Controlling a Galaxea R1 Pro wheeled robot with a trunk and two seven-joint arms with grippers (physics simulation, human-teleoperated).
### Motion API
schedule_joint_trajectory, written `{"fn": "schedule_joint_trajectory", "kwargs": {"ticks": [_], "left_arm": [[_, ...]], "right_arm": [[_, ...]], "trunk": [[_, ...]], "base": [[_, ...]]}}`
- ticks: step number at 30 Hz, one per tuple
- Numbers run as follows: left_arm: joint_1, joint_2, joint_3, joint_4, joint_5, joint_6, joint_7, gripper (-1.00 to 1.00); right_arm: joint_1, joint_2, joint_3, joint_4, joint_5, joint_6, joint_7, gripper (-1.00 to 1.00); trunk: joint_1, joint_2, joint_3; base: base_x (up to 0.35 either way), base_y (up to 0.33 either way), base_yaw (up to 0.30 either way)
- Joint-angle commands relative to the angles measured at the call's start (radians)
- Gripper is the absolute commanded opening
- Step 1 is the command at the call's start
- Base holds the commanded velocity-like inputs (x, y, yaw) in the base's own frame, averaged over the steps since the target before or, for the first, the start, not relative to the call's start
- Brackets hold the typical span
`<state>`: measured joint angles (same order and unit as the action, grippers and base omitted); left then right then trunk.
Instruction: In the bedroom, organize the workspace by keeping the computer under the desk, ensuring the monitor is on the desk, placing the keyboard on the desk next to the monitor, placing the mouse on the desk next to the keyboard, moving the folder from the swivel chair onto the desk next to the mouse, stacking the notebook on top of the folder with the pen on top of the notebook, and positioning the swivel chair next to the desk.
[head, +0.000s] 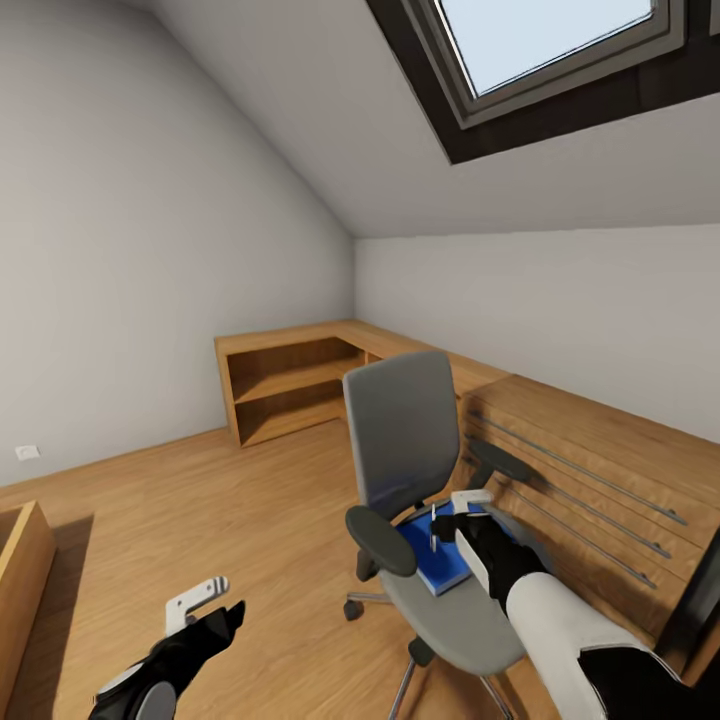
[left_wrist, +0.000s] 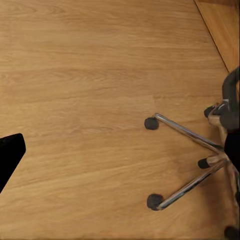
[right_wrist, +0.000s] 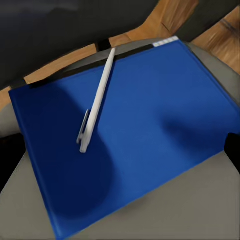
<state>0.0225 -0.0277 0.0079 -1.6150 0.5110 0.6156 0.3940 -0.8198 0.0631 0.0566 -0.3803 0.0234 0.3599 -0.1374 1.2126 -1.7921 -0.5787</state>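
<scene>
Right gripper (head: 462, 512): over the seat of the swivel chair (head: 405, 440), just above the blue book; a white finger and dark body show in the head view, but finger spacing is not readable, so cannot tell whether spread or closed.
Right wrist camera: looks down onto the blue cover from close; a dark fingertip corner shows at the frame edge.
Pen (right_wrist: 97, 100): white, lying diagonally on the blue cover, clip end toward the cover's middle, other end reaching the spine-side edge. In the head view it reads as a thin pale sliver (head: 433, 524) beside the gripper.
Blue notebook (right_wrist: 150, 130): flat on the grey seat, a dark strip along one edge; whether a folder lies beneath it cannot be told.
Swivel chair: grey back upright, dark armrests, seat facing the robot; it stands on the wood floor (head: 200, 520) just beside a wooden drawer unit (head: 590, 480) with long metal handles.
Left gripper (head: 205, 610): low over bare floor, well apart from the chair, holding nothing; fingers' gap not resolvable.
Chair base (left_wrist: 187, 157): chrome spokes with black casters, seen from the left wrist.
Background: open wooden shelf unit (head: 285, 385) along the far wall; skylight (head: 550, 50) in the sloped ceiling.
</scene>
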Motion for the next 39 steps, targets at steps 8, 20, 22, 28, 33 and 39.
{"fn": "schedule_joint_trajectory", "kwargs": {"ticks": [8,20,22,28,33,39], "left_arm": [[-0.001,-0.032,0.002,-0.003,0.018,-0.002,0.006,1.00],[-0.001,-0.030,0.002,0.019,0.006,-0.004,0.003,1.00],[-0.001,-0.029,0.002,0.020,0.006,-0.005,0.004,1.00],[-0.001,-0.023,0.005,0.016,0.006,-0.004,0.005,1.00],[-0.001,-0.019,0.006,0.011,0.006,-0.004,0.007,1.00],[-0.001,-0.021,0.069,-0.003,0.009,-0.003,0.009,1.00]], "right_arm": [[-0.011,-0.004,-0.018,0.011,-0.041,0.002,-0.003,1.00],[-0.010,0.002,-0.018,0.043,-0.043,0.001,-0.005,1.00],[-0.011,-0.001,-0.018,0.052,-0.043,0.000,-0.005,1.00],[-0.010,-0.003,-0.018,0.059,-0.043,-0.002,-0.005,1.00],[-0.010,-0.003,-0.017,0.059,-0.043,-0.002,-0.004,1.00],[-0.010,-0.002,-0.017,0.060,-0.043,-0.005,-0.004,1.00]], "trunk": [[0.004,-0.008,-0.004],[0.004,-0.008,-0.004],[0.004,-0.008,-0.004],[0.004,-0.008,-0.004],[0.004,-0.008,-0.004],[0.004,-0.008,-0.004]], "base": [[0.000,0.000,0.000],[0.149,0.000,0.000],[0.101,0.000,0.000],[0.134,0.000,0.000],[0.029,0.000,0.000],[0.004,0.000,0.000]]}}
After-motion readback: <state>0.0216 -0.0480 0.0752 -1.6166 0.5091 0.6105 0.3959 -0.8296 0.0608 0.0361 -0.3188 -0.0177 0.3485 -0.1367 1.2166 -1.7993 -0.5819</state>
